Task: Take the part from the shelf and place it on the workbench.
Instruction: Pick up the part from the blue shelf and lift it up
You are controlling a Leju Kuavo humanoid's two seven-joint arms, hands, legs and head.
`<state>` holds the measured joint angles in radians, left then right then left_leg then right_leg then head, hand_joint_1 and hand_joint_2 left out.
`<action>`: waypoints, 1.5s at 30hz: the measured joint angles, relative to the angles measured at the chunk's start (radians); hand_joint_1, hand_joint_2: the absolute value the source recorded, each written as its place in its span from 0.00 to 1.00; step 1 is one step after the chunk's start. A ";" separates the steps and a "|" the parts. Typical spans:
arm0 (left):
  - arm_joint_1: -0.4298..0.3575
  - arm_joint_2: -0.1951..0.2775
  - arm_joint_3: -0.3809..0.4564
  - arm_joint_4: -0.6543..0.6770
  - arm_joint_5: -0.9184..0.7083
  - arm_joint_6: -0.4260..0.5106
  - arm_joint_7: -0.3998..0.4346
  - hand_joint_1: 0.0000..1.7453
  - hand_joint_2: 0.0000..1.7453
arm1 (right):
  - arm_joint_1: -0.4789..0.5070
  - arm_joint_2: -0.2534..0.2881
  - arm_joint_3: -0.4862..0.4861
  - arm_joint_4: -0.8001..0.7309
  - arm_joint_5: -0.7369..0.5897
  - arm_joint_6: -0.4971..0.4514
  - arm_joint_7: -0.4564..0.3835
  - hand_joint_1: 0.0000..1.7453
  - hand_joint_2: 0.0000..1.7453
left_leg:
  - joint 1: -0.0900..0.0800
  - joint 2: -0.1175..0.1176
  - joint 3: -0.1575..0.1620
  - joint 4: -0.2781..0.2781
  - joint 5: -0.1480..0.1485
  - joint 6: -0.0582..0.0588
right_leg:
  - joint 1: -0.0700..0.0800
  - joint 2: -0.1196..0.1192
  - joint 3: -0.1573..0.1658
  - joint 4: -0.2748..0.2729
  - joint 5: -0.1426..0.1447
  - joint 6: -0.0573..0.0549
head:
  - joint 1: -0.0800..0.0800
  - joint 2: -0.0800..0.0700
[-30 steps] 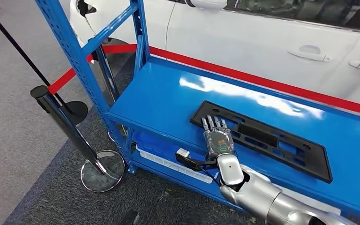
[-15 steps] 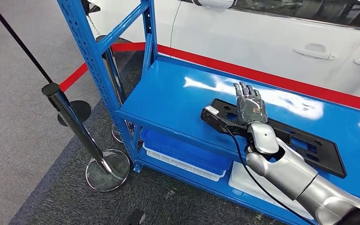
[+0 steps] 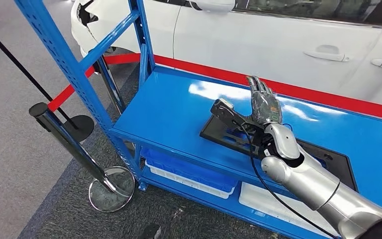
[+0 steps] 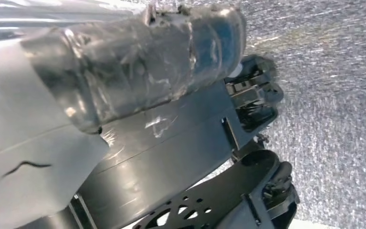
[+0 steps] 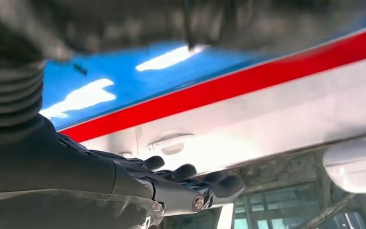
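The part [image 3: 328,160] is a flat black plastic frame with slots, lying on the blue shelf board [image 3: 174,107]. My right hand [image 3: 263,104] hangs above the part's left end with its fingers stretched out and tilted upward, holding nothing. The right wrist view shows the same straight fingers [image 5: 190,183] against the white car door, with nothing between them. My forearm [image 3: 308,181] crosses over the middle of the part and hides it there. In the left wrist view my left hand [image 4: 138,71] hangs over grey carpet, its dark fingertips [image 4: 255,90] too unclear to read.
Blue shelf uprights [image 3: 72,69] stand at the left. A black stanchion [image 3: 69,142] with a chrome base [image 3: 110,188] and a red belt [image 3: 64,94] stands beside them. A white car [image 3: 278,40] is behind the shelf. Blue and white trays [image 3: 189,172] sit on the lower shelf.
My right hand has lifted off the part near the shelf's front edge and now hangs above it, fingers tilted up. The head camera has shifted; the part lies where it was.
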<state>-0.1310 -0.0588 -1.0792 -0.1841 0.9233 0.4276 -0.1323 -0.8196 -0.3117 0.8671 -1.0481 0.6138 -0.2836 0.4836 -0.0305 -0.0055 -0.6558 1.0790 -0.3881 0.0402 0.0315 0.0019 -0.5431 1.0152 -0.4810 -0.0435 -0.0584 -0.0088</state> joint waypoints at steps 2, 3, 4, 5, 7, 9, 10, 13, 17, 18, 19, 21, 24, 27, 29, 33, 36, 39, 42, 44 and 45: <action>0.002 0.002 -0.005 0.000 -0.001 0.000 0.002 0.00 0.00 | 0.005 0.001 0.000 0.001 -0.019 -0.009 -0.010 0.00 0.00 | -0.010 0.000 0.018 -0.039 0.001 0.018 | -0.007 -0.001 0.000 -0.010 0.001 0.007 | 0.001 0.000; 0.000 0.002 -0.008 0.000 -0.002 0.000 0.002 0.00 0.00 | 0.008 0.002 0.000 0.001 -0.028 -0.013 -0.016 0.00 0.00 | -0.011 0.001 0.030 -0.064 -0.001 0.026 | -0.007 -0.001 0.003 -0.018 0.003 0.010 | -0.002 0.000; 0.000 0.002 -0.011 0.000 -0.002 0.000 0.003 0.00 0.00 | 0.010 0.002 -0.001 0.000 -0.034 -0.016 -0.021 0.00 0.00 | -0.007 0.002 0.048 -0.091 -0.004 0.029 | -0.006 -0.002 0.005 -0.023 0.001 0.012 | -0.004 0.000; 0.001 0.001 -0.012 -0.001 -0.002 0.000 0.004 0.00 0.00 | 0.011 0.002 -0.002 0.000 -0.038 -0.019 -0.025 0.00 0.00 | 0.000 0.003 0.069 -0.121 -0.005 0.032 | -0.005 -0.001 0.004 -0.017 -0.005 0.016 | -0.001 0.000; 0.003 0.000 -0.014 -0.001 -0.003 -0.002 0.008 0.00 0.00 | 0.010 0.001 -0.006 0.000 -0.042 -0.024 -0.030 0.00 0.00 | 0.016 0.004 0.105 -0.163 -0.006 0.031 | -0.011 0.002 -0.034 0.058 -0.035 0.032 | 0.004 0.000; 0.003 -0.001 -0.014 -0.001 -0.003 -0.002 0.011 0.00 0.00 | 0.017 0.002 -0.007 0.002 -0.046 -0.026 -0.031 0.00 0.00 | 0.029 0.005 0.117 -0.168 -0.014 0.023 | -0.031 0.003 -0.116 0.188 -0.068 0.057 | 0.006 0.000; 0.004 -0.001 -0.015 -0.001 -0.004 -0.003 0.013 0.00 0.00 | 0.023 0.002 -0.007 0.004 -0.049 -0.026 -0.032 0.00 0.00 | 0.036 0.004 0.121 -0.165 -0.020 0.015 | -0.044 0.003 -0.151 0.231 -0.068 0.070 | 0.006 0.000; 0.004 0.000 -0.016 -0.001 -0.009 -0.002 0.017 0.00 0.00 | 0.031 0.002 -0.007 0.009 -0.055 -0.027 -0.036 0.00 0.00 | 0.065 0.001 0.128 -0.132 -0.053 -0.021 | -0.088 -0.001 -0.150 0.149 0.024 0.121 | 0.007 0.000; 0.000 0.011 -0.017 0.002 -0.014 0.000 0.018 0.00 0.00 | 0.038 0.003 -0.008 0.012 -0.061 -0.033 -0.046 0.00 0.00 | 0.077 -0.001 0.098 -0.061 -0.106 -0.069 | -0.101 0.008 -0.116 0.061 0.046 0.118 | 0.011 0.000; 0.001 0.011 -0.018 0.002 -0.015 0.000 0.018 0.00 0.00 | 0.040 0.004 -0.008 0.012 -0.063 -0.035 -0.047 0.00 0.00 | 0.078 0.000 0.097 -0.059 -0.109 -0.073 | -0.100 0.009 -0.122 0.066 0.043 0.098 | 0.007 0.000; 0.002 0.011 -0.019 0.002 -0.016 0.001 0.017 0.00 0.00 | 0.040 0.004 -0.008 0.013 -0.063 -0.036 -0.047 0.00 0.00 | 0.080 0.000 0.098 -0.061 -0.111 -0.075 | -0.096 0.009 -0.124 0.071 0.039 0.086 | 0.003 0.000; 0.001 0.010 -0.021 0.002 -0.017 0.002 0.016 0.00 0.00 | 0.037 0.004 -0.008 0.014 -0.064 -0.037 -0.047 0.00 0.00 | 0.081 0.002 0.084 -0.020 -0.139 -0.073 | -0.087 0.010 -0.125 0.075 0.036 0.069 | -0.005 0.000; -0.005 0.010 -0.022 0.002 -0.018 0.004 0.012 0.00 0.00 | 0.036 0.004 -0.008 0.015 -0.066 -0.037 -0.050 0.00 0.00 | 0.063 0.003 -0.009 0.169 -0.227 -0.044 | -0.064 0.010 -0.117 0.068 0.035 0.059 | -0.016 0.000; -0.011 0.010 -0.027 0.002 -0.018 0.005 0.008 0.00 0.00 | 0.037 0.006 -0.008 0.020 -0.072 -0.038 -0.054 0.00 0.00 | 0.026 0.003 -0.051 0.225 -0.208 -0.007 | -0.040 0.010 -0.107 0.066 0.029 0.048 | -0.016 0.000; -0.008 0.010 -0.033 0.002 -0.018 0.007 0.008 0.00 0.00 | 0.037 0.007 -0.008 0.022 -0.073 -0.040 -0.060 0.00 0.00 | -0.001 0.003 -0.001 0.107 -0.125 0.026 | -0.031 0.010 -0.092 0.062 0.022 0.039 | -0.015 0.000; -0.005 0.013 -0.039 0.003 -0.016 0.012 0.013 0.00 0.00 | 0.036 0.009 -0.008 0.026 -0.087 -0.060 -0.076 0.00 0.00 | -0.027 0.003 0.062 -0.042 -0.069 0.063 | -0.034 0.010 -0.079 0.039 0.029 0.039 | -0.012 0.000; -0.005 0.008 -0.040 0.002 -0.014 0.012 0.017 0.00 0.00 | 0.036 0.009 -0.009 0.022 -0.116 -0.088 -0.100 0.00 0.00 | -0.017 0.007 0.098 -0.111 -0.052 0.056 | -0.029 0.007 -0.081 0.037 0.027 0.047 | -0.011 0.000; -0.003 0.004 -0.040 0.002 -0.013 0.012 0.021 0.00 0.00 | 0.035 0.011 -0.013 0.018 -0.134 -0.105 -0.114 0.00 0.00 | -0.003 0.010 0.119 -0.137 -0.045 0.044 | -0.035 0.007 -0.143 0.169 -0.035 0.067 | -0.007 0.000; -0.002 0.002 -0.040 0.002 -0.011 0.012 0.023 0.00 0.00 | 0.044 0.012 -0.014 0.014 -0.153 -0.113 -0.128 0.00 0.00 | 0.011 0.009 0.119 -0.119 -0.059 0.029 | -0.055 0.004 -0.191 0.247 -0.039 0.092 | -0.007 0.000; -0.001 0.001 -0.040 0.002 -0.009 0.011 0.023 0.00 0.00 | 0.045 0.013 -0.016 0.004 -0.162 -0.118 -0.136 0.00 0.00 | 0.026 0.008 0.116 -0.091 -0.080 0.011 | -0.067 0.001 -0.145 0.149 0.017 0.112 | -0.007 0.000; -0.002 0.001 -0.040 0.003 -0.008 0.011 0.024 0.00 0.00 | 0.044 0.014 -0.016 -0.002 -0.166 -0.121 -0.139 0.00 0.00 | 0.029 0.007 0.110 -0.072 -0.093 0.000 | -0.069 0.001 -0.120 0.100 0.034 0.118 | -0.004 0.000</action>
<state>-0.1329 -0.0575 -1.1196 -0.1815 0.9156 0.4385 -0.1085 -0.7758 -0.2979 0.8507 -1.0502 0.4480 -0.4042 0.3449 -0.0016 0.0020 -0.5455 1.0068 -0.4809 0.0401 -0.0375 0.0028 -0.6633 1.1155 -0.4468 0.0741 -0.0628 -0.0088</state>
